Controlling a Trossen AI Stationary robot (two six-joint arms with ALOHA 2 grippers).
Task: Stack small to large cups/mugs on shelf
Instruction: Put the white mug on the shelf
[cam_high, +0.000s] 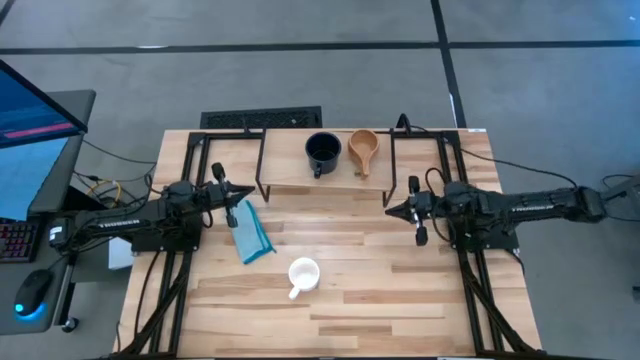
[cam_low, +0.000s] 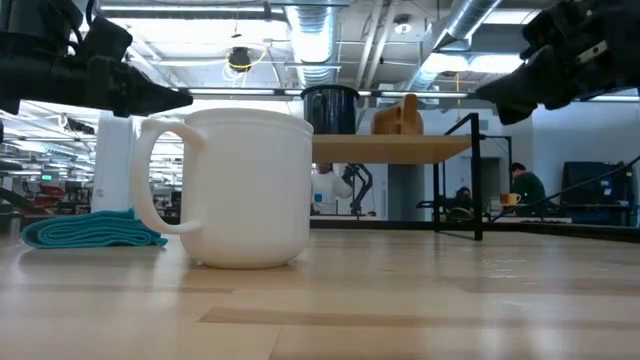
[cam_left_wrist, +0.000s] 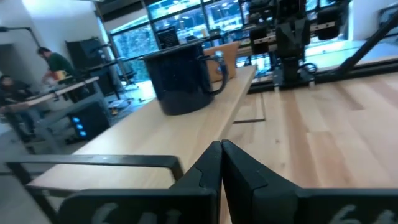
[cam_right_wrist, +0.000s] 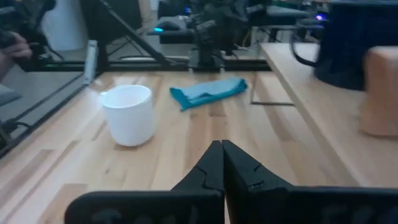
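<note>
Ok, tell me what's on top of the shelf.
On the shelf stand the dark mug and, beside it, the wooden cup. The mug looks empty from above. The white mug is on the table, not the shelf. The space under the plank is hidden from above.

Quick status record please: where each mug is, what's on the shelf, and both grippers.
shelf: at the table's far edge, between the two arms
dark mug: upright on the shelf, near the middle
wooden cup: on the shelf, just right of the dark mug, not stacked
white mug: upright on the table, nearer the front, not on the shelf
blue cloth: on the table by the left gripper
left gripper: shut, empty, left of the shelf
right gripper: shut, empty, right of the shelf
</note>
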